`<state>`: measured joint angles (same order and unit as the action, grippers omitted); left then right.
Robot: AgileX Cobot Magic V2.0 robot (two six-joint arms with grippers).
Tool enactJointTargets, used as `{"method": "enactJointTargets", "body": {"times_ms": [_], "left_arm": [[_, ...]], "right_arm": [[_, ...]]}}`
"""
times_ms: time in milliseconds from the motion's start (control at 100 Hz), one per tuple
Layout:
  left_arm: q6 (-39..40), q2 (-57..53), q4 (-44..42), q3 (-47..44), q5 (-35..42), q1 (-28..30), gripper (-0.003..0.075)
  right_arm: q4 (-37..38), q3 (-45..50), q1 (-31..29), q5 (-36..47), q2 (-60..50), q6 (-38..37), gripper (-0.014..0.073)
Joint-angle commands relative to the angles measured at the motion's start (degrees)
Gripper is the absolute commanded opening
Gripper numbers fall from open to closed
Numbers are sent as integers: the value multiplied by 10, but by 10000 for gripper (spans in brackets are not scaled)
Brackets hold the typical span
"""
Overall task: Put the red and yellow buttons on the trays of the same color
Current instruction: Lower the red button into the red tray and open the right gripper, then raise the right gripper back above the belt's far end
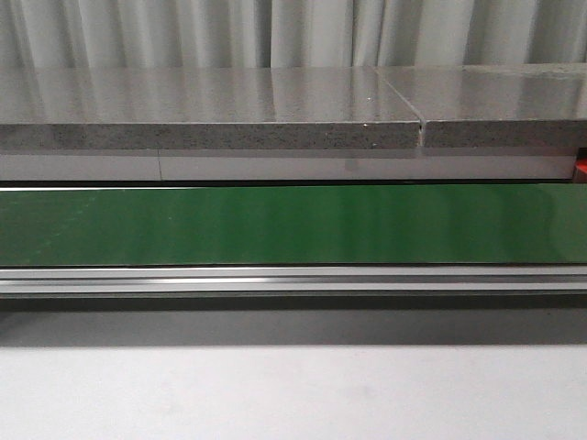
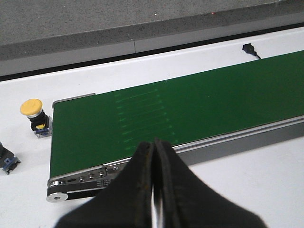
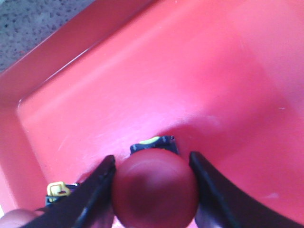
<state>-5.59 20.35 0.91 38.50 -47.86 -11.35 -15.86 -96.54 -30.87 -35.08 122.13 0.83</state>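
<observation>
**One red button held over the red tray**

One red button [image 3: 155, 189] sits between the fingers of the right gripper [image 3: 153, 190], which is clamped on its round cap just above the floor of the red tray [image 3: 199, 80]. A second red button [image 3: 16, 217] lies at the tray's edge beside it. The left gripper [image 2: 153, 190] is pressed closed on nothing, over the near rail of the green belt [image 2: 190, 109]. A yellow button [image 2: 34, 116] stands on the white table [image 2: 256, 180] just off the belt's end.
</observation>
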Motion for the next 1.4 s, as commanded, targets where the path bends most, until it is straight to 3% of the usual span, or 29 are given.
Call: {"method": "enactJointTargets", "body": {"times_ms": [0,240,620,950,1250,1290,1390], "left_arm": [[3,5,4,13,40,-4,-21],[3,5,4,13,40,-4,-21],[3,5,4,13,40,-4,-21],[3,5,4,13,40,-4,-21],[3,5,4,13,40,-4,-21],[3,5,4,13,40,-4,-21],[3,5,4,13,40,-4,-21]], "right_arm": [[-13,-20,-3,27,-31,0,202],[-15,-20,-3,28,-35,1,550],[0,-15,-3,35,-101,36,549],[4,125,44,90,-247,138,401],[12,236,145,94,-389,155,-36],[12,248,157,94,-404,155,-72],[13,285,188,94,-448,155,-67]]}}
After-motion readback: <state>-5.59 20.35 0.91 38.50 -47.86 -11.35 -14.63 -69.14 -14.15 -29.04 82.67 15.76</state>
